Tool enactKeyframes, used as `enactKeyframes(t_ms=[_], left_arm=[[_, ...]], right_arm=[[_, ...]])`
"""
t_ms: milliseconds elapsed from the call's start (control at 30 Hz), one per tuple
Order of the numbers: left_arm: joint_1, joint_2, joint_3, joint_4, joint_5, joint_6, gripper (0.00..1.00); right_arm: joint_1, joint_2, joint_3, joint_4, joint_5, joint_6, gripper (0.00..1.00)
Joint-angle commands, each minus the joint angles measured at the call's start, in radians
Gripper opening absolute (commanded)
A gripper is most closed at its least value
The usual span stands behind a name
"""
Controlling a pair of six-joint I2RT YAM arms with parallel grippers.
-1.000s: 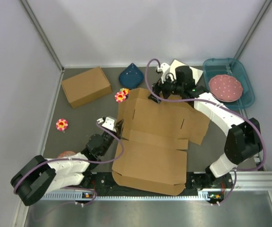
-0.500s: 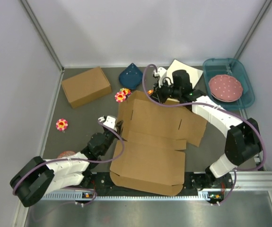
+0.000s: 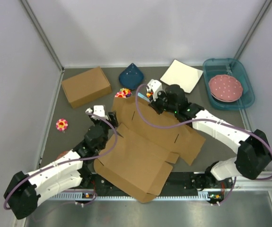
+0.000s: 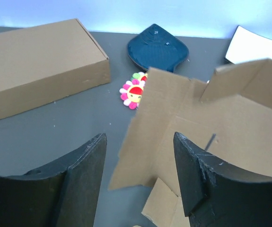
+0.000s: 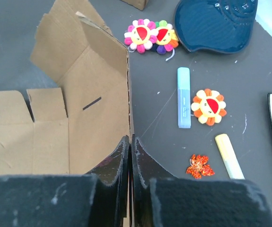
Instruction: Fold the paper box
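Note:
The paper box (image 3: 150, 142) is a flat brown cardboard cut-out with flaps and creases, lying skewed across the middle of the table. My right gripper (image 5: 130, 138) is shut on the thin edge of its far panel, which stands raised (image 5: 98, 94). From above, the right gripper (image 3: 147, 97) is at the box's far edge. My left gripper (image 4: 138, 137) is open well above the table at the box's left side (image 4: 221, 123), with a flap corner lying beyond its fingers (image 4: 202, 179). Nothing is pinched between them. The top view shows the left gripper (image 3: 113, 122) at the box's left edge.
A deeper brown cardboard box (image 3: 86, 86) sits far left. A dark blue dish (image 3: 131, 75) and a white plate (image 3: 181, 75) lie at the back. A teal tray (image 3: 214, 68) holds a pink plate (image 3: 225, 87). Flower toys (image 5: 150, 34) and markers (image 5: 183, 97) lie beside the raised panel.
My left gripper has opened and let go of the box's left edge. My right gripper has closed on the far edge and moved left, and the box has turned and shifted.

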Motion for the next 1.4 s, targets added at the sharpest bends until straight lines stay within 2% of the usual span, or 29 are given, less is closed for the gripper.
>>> enactKeyframes(t_ms=[0, 267, 333, 467, 533, 733, 867, 933, 1100, 1367], left_arm=[[-0.002, -0.071, 0.088, -0.188, -0.072, -0.041, 0.64], [0.000, -0.193, 0.076, -0.212, 0.034, -0.083, 0.65], [-0.002, -0.216, 0.045, -0.142, 0.087, -0.074, 0.66], [-0.002, -0.221, -0.045, 0.000, 0.061, -0.124, 0.68], [0.000, -0.208, -0.047, 0.044, 0.135, -0.091, 0.68], [0.001, -0.118, 0.082, -0.021, 0.218, -0.038, 0.70], [0.001, -0.089, 0.056, 0.092, 0.437, 0.025, 0.76], [0.004, -0.061, 0.068, 0.120, 0.454, 0.048, 0.81], [0.012, 0.048, 0.117, 0.084, 0.583, 0.129, 0.82], [0.015, 0.186, 0.154, 0.152, 0.628, 0.213, 0.81]], right_arm=[[0.074, -0.101, -0.087, 0.115, 0.206, -0.063, 0.00], [0.151, -0.208, -0.288, 0.235, 0.331, -0.172, 0.00], [0.160, -0.230, -0.342, 0.255, 0.341, -0.183, 0.00], [0.238, -0.280, -0.389, 0.276, 0.401, -0.250, 0.00], [0.264, -0.283, -0.383, 0.264, 0.447, -0.284, 0.00], [0.310, -0.303, -0.382, 0.241, 0.503, -0.336, 0.00], [0.315, -0.323, -0.368, 0.218, 0.486, -0.342, 0.00], [0.316, -0.335, -0.362, 0.201, 0.474, -0.342, 0.00], [0.318, -0.348, -0.351, 0.175, 0.452, -0.333, 0.00], [0.339, -0.346, -0.359, 0.164, 0.454, -0.325, 0.00]])
